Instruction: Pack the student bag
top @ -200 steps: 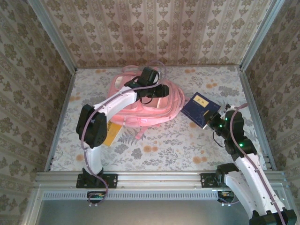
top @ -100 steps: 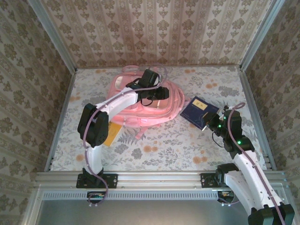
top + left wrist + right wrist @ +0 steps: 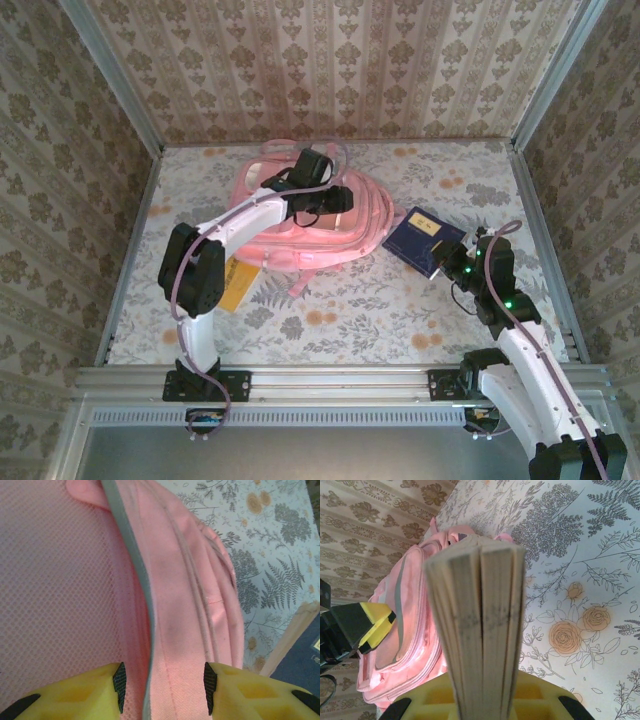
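Book label (image 3: 430,221) illegible; no readable text.

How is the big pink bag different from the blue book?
The student bag is pink, soft and floppy; the blue book is dark, flat and stiff. The student bag is much bigger than the blue book. The left gripper is open over one edge of the student bag, while the right gripper clamps the blue book across its pages. What they share: each one has a gripper at it.
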Robot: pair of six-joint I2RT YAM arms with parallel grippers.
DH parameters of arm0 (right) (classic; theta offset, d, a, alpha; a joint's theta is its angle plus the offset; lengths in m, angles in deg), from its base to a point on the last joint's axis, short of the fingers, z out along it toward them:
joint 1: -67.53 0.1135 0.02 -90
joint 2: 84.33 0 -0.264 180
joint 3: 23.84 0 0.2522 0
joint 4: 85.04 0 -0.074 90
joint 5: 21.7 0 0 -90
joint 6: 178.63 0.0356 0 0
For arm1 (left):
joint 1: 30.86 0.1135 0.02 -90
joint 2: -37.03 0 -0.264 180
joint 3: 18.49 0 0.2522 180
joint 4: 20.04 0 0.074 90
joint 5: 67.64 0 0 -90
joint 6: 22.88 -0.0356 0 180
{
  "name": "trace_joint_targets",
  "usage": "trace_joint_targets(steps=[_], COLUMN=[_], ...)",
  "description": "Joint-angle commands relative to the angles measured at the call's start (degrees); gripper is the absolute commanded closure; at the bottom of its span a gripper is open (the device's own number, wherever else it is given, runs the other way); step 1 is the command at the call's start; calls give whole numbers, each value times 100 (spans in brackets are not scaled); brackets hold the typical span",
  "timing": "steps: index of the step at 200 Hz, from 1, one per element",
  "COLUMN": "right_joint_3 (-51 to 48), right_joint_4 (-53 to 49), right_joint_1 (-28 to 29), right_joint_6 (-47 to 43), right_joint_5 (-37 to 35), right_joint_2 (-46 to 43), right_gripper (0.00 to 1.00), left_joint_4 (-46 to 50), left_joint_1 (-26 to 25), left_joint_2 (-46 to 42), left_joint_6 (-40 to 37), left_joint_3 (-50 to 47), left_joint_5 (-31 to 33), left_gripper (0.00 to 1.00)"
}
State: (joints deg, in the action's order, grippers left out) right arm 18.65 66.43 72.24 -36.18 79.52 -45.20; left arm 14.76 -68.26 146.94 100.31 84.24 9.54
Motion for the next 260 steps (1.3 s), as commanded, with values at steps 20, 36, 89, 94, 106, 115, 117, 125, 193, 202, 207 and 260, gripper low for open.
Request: trace_joint_targets(steps=[20,36,89,94,106,115,117,125,193,202,207,260], right_joint_3=[-49,-56,-130,-131,-131,-139,-139,-148,-149,-144,-135,201], right_joint_4=[359,379,480,488,510,522,519,518,478,461,455,-17], right_joint_1=[-64,-72,-76,-76,-76,-76,-76,-76,-75,-76,-76,-77], right_joint_6=[95,108,128,141,152,139,142,132,108,100,99,-92], right_joint_5=[214,257,348,356,369,363,359,361,355,359,357,207], right_joint_2=[24,41,124,138,160,165,171,173,173,165,161,-29], right_gripper=[100,100,100,100,100,100,100,100,100,100,100,100], left_joint_4=[39,28,37,35,86,127,141,198,1072,1213,1282,1584], left_joint_1=[46,45,-46,-44,-39,-38,-34,-38,-126,-151,-158,-109], left_joint_2=[75,190,523,555,646,720,741,829,1499,1560,1586,1203], left_joint_6=[-32,16,45,39,2,-37,-46,-80,-715,-840,-886,-1276], left_joint_3=[98,175,574,609,687,765,794,884,1817,1928,1984,2420], left_joint_5=[-58,-130,-359,-361,-355,-336,-336,-339,299,455,514,164], left_gripper=[52,53,55,56,56,58,58,59,74,79,82,100])
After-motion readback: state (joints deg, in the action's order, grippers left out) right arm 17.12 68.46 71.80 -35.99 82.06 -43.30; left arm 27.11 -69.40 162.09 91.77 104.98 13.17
